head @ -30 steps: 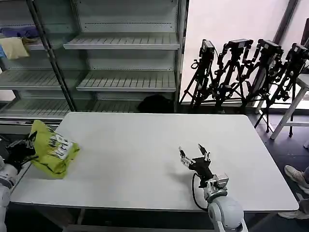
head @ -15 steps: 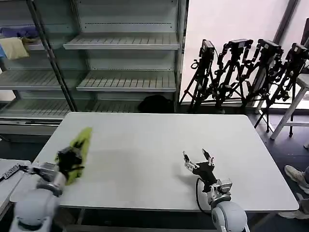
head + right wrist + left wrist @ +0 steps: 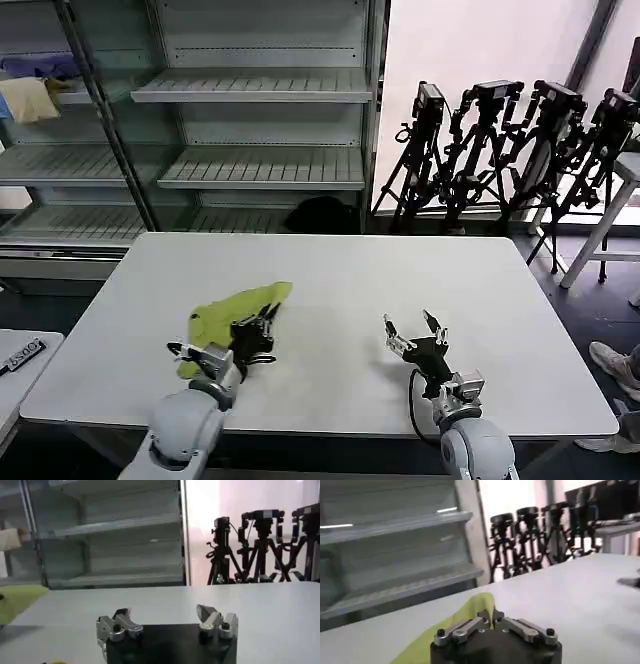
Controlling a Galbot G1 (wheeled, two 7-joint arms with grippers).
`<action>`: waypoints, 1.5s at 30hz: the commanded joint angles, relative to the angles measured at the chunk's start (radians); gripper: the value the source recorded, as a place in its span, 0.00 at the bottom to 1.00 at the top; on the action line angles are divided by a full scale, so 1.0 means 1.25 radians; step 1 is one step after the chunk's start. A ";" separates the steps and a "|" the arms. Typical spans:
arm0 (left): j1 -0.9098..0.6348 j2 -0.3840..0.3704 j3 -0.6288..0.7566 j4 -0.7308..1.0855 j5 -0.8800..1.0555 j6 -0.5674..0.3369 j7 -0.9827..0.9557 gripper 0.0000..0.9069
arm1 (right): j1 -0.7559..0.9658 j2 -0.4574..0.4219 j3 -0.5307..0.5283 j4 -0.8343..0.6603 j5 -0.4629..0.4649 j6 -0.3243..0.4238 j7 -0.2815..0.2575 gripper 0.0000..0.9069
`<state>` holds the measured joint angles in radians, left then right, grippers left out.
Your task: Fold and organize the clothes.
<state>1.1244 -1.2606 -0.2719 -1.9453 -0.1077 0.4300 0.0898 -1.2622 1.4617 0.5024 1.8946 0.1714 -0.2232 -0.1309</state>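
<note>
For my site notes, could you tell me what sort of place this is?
Probably a robotics lab or recording studio: empty metal shelving, a row of camera tripods, and a plain white table with a T-shirt held above it.

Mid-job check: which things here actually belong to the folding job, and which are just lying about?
In the job:
- lime yellow-green cotton T-shirt, pinched by the left pincer
- right pincer, open above the white table

Lying about:
- pale cream-yellow cloth on the metal shelf
- black camera tripods

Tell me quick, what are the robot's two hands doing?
Left gripper: shut on the lime yellow-green cotton T-shirt held above the white table.
Right gripper: open, holding nothing.
</note>
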 commanded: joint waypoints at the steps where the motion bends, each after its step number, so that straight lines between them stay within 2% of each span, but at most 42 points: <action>1: -0.074 -0.039 0.238 0.034 -0.019 -0.001 -0.028 0.02 | -0.002 0.003 -0.002 0.012 -0.006 -0.007 0.001 1.00; 2: -0.076 -0.039 0.245 0.036 -0.016 -0.001 -0.028 0.02 | -0.002 0.004 -0.002 0.014 -0.006 -0.008 0.001 1.00; 4: -0.080 -0.042 0.263 0.047 -0.003 -0.003 -0.027 0.14 | -0.001 0.004 -0.002 0.020 -0.005 -0.011 0.000 1.00; 5: -0.081 -0.044 0.267 0.052 0.002 -0.003 -0.027 0.47 | -0.001 0.004 -0.002 0.025 -0.004 -0.014 -0.001 1.00; 6: -0.079 -0.046 0.266 0.056 0.009 -0.007 -0.028 0.83 | -0.003 0.003 -0.002 0.030 -0.002 -0.016 -0.002 1.00; 7: -0.077 -0.048 0.264 0.058 0.012 -0.013 -0.028 1.00 | -0.004 0.002 -0.003 0.036 -0.001 -0.018 -0.005 1.00; 14: -0.066 -0.032 0.223 0.041 -0.002 -0.019 -0.028 1.00 | -0.001 0.012 -0.026 0.069 0.024 -0.056 -0.017 1.00; 16: -0.068 -0.023 0.206 0.028 -0.014 -0.020 -0.033 1.00 | 0.001 0.014 -0.040 0.092 0.070 -0.105 -0.021 1.00; 20: -0.064 -0.007 0.158 0.008 -0.026 -0.019 -0.034 1.00 | -0.006 0.011 -0.064 0.105 0.113 -0.185 -0.026 1.00; 26: -0.029 0.035 0.041 -0.014 -0.030 -0.031 -0.034 1.00 | -0.053 0.002 -0.097 0.118 0.242 -0.284 0.042 1.00; 28: -0.003 0.035 -0.023 -0.016 -0.034 -0.038 -0.030 1.00 | -0.063 0.000 -0.103 0.117 0.269 -0.285 0.050 1.00; 30: 0.010 0.031 -0.065 -0.015 -0.046 -0.042 -0.029 1.00 | -0.075 -0.002 -0.121 0.116 0.333 -0.286 0.081 1.00; 34: 0.039 0.027 -0.131 -0.013 -0.065 -0.049 -0.028 1.00 | -0.078 -0.002 -0.145 0.102 0.364 -0.287 0.117 1.00; 38: 0.064 0.028 -0.164 -0.016 -0.082 -0.056 -0.027 1.00 | -0.075 0.001 -0.156 0.096 0.378 -0.287 0.134 1.00; 39: 0.072 0.027 -0.171 -0.019 -0.085 -0.059 -0.027 1.00 | -0.073 0.001 -0.160 0.097 0.378 -0.287 0.137 0.86; 40: 0.074 0.026 -0.174 -0.020 -0.086 -0.060 -0.027 1.00 | -0.071 0.000 -0.162 0.098 0.379 -0.287 0.142 0.86; 41: 0.082 0.025 -0.177 -0.022 -0.088 -0.062 -0.027 1.00 | -0.068 -0.001 -0.165 0.098 0.382 -0.287 0.150 0.71; 43: 0.091 0.020 -0.183 -0.027 -0.091 -0.063 -0.027 1.00 | -0.064 -0.002 -0.168 0.097 0.384 -0.287 0.162 0.64; 45: 0.096 0.015 -0.188 -0.030 -0.097 -0.064 -0.027 1.00 | -0.062 -0.004 -0.171 0.095 0.383 -0.287 0.180 0.50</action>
<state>1.1795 -1.2414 -0.3851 -1.9708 -0.1988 0.3592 0.0557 -1.3317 1.4593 0.3227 2.0179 0.5666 -0.5465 0.0086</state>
